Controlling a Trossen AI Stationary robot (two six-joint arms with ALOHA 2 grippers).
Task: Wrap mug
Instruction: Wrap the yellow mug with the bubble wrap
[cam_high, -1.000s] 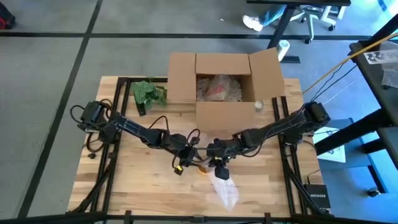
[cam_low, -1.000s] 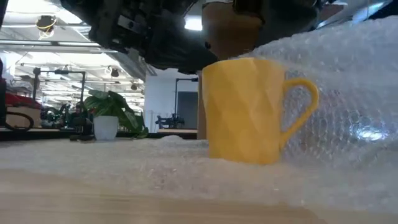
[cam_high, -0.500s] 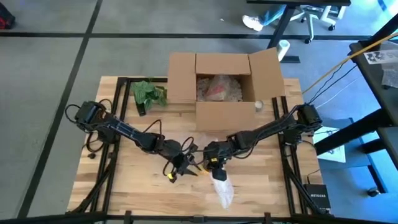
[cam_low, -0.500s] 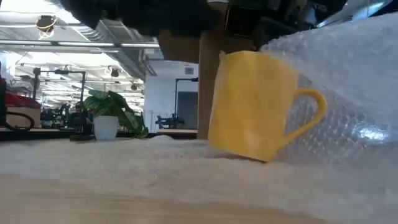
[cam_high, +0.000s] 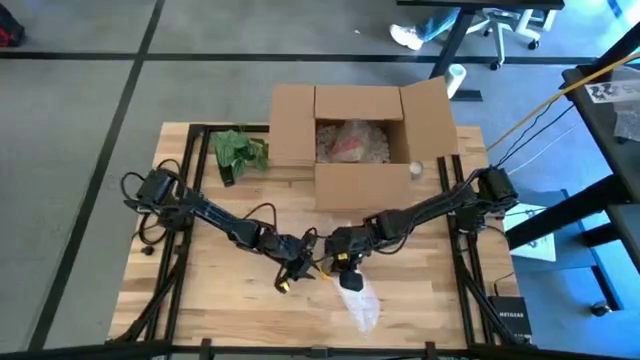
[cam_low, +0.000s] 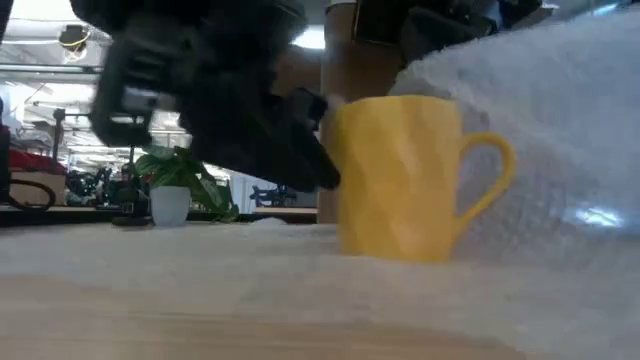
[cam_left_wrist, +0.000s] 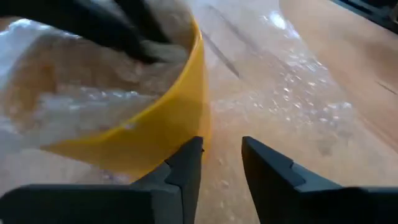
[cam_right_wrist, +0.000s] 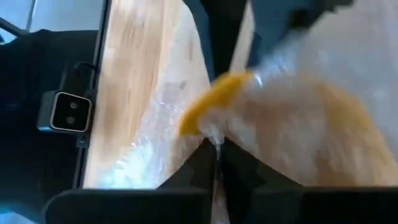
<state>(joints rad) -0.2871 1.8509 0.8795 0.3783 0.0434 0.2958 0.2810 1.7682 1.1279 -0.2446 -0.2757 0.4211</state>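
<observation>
- Your right fingers (cam_right_wrist: 216, 163) are pinched together on the edge of the bubble wrap (cam_right_wrist: 323, 68), right at the mug's yellow rim; no gap shows between them.
- Your left fingers (cam_left_wrist: 221, 163) stand narrowly apart with nothing between them; the nearer one sits just beside the wall of the yellow mug (cam_left_wrist: 163, 134), and you cannot tell from the wrist view whether it touches.
- From above, both sets of fingers meet at the middle of the bench (cam_high: 215, 290): the left gripper (cam_high: 297, 271) comes in from the left, the right gripper (cam_high: 345, 268) from the right, with the mug tucked between and under them.
- In the low view, the mug (cam_low: 400, 175) stands upright on the bubble wrap, its handle pointing away from the left arm's dark bulk, which hangs just beside its wall.
- The wrap (cam_low: 540, 130) rises over the handle side of the mug and lies flat in front of it.
- Beyond the fingers, an open cardboard box (cam_high: 360, 135) holding packing filler sits at the far side of the bench.
- A small green plant (cam_high: 238, 152) stands to the left of that box.
</observation>
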